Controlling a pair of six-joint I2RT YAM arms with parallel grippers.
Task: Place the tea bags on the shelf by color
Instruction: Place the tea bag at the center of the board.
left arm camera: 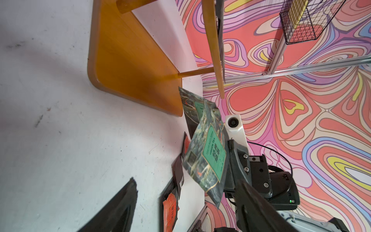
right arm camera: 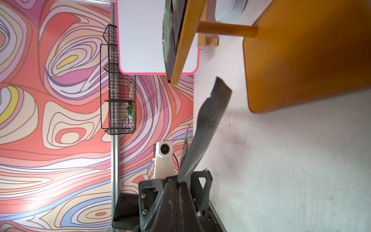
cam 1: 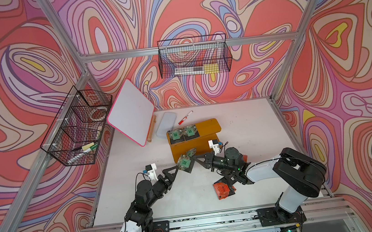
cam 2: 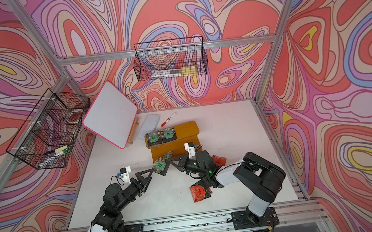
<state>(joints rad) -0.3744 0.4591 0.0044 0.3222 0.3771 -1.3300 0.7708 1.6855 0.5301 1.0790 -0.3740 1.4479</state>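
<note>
Right claw (right arm camera: 178, 181): closed on the edge of a green tea bag (cam 1: 185, 162), held above the tabletop (cam 1: 189, 192).
Left claw (cam 1: 176, 168): jaws apart, beside that sachet.
Handling: light, limp foil; probably slippery. Pinch a free edge.
Shelf (cam 1: 207, 126): two green sachets on the upper board.
Orange-red tea bags (cam 1: 222, 189): on the tabletop.

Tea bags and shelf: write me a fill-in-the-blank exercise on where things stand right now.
1. The upper board of the shelf carries ____ green tea bags.
2. The right tool is shut on a tea bag whose label is ____.
3. The orange-red tea bags lie on the ____, not on the shelf.
4. The jaws of the left tool stand ____.

Missing words: two; green; table; open
</note>
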